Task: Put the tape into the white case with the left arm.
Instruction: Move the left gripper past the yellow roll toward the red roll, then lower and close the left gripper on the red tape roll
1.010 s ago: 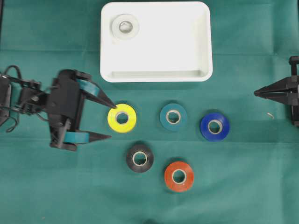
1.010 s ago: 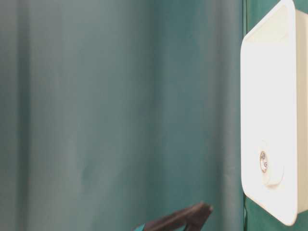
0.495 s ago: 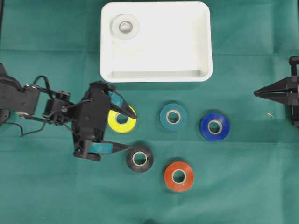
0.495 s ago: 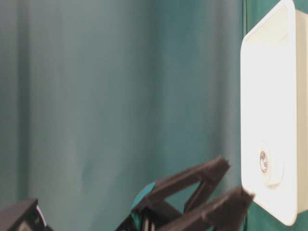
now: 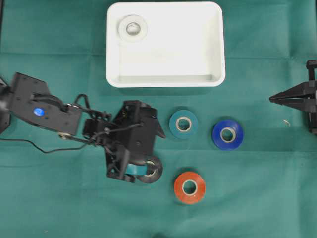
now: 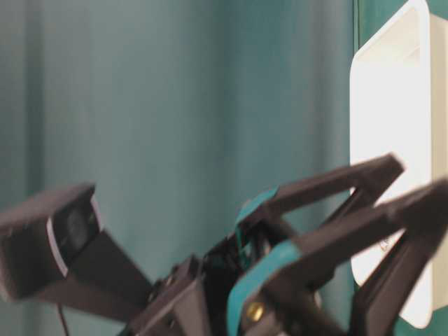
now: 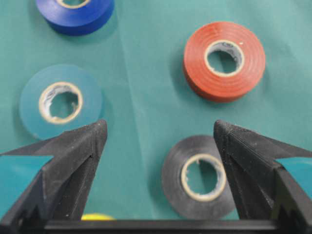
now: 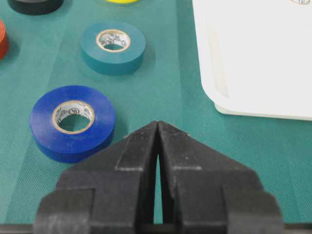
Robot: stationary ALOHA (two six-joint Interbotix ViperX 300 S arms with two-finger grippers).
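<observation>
My left gripper (image 5: pixel 155 152) hangs open over the green cloth, its teal-banded fingers spread wide. In the left wrist view the gripper (image 7: pixel 160 127) has a black tape roll (image 7: pixel 200 178) lying flat between its fingers, close to the right finger. Only a sliver of the yellow tape (image 7: pixel 97 216) shows at the bottom edge, and the arm hides it from overhead. The white case (image 5: pixel 178 49) sits at the back and holds a pale tape roll (image 5: pixel 132 28) in its left corner. My right gripper (image 5: pixel 273 99) rests shut at the right edge.
A teal roll (image 5: pixel 184 124), a blue roll (image 5: pixel 228 134) and a red roll (image 5: pixel 189 187) lie flat to the right of my left gripper. The black roll (image 5: pixel 152 169) peeks out under the gripper. The case's front rim (image 5: pixel 166 83) is just beyond the gripper.
My left arm swept to the right, from beside the yellow roll to over it, and now covers it. Its fingers stayed open. The right arm has not moved.
</observation>
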